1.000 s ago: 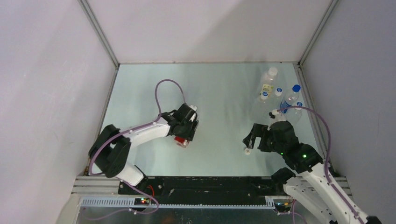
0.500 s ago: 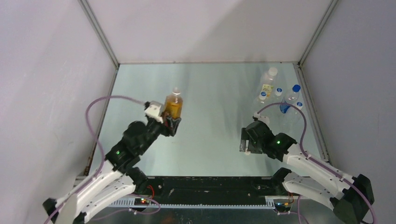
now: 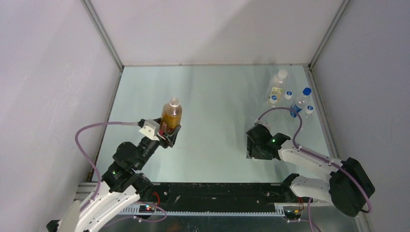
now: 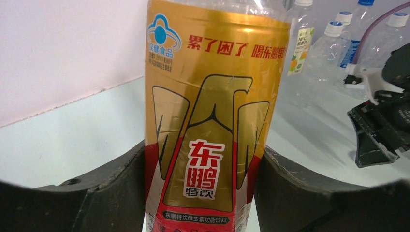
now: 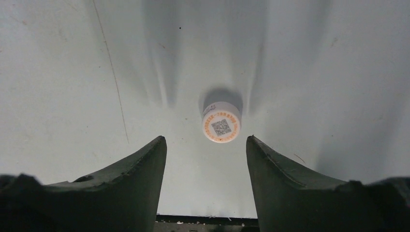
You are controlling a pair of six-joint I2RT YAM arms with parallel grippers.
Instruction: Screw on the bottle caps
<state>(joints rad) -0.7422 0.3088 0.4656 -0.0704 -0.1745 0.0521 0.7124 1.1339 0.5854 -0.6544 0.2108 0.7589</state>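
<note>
On the amber bottle [image 4: 208,121], red "累了困了 喝东鹏" runs across the gold top, "东鹏特饮" sits at the centre and "东鹏特饮维生素功能饮料" lies below. The white cap [image 5: 221,122] carries a QR code — its orange ring of print is too small to read.

Bottle cluster [image 3: 289,95] in far-right corner

1. The tabletop [image 3: 217,96] was a pale mint-green sheet, kinda glossy, with soft reflections on it.
2. Plain whitish-grey panels boxed it in: back wall [image 3: 212,29], left wall [image 3: 43,96], right wall [image 3: 372,72].
3. Grey metal strips [image 3: 102,36] ran up both back corners.
4. The near edge had a black rail [image 3: 217,191] with a slotted strip [image 3: 208,209] below it.
5. Lighting was soft and even. Up close, a thin scratch [image 5: 110,72] showed.
</note>
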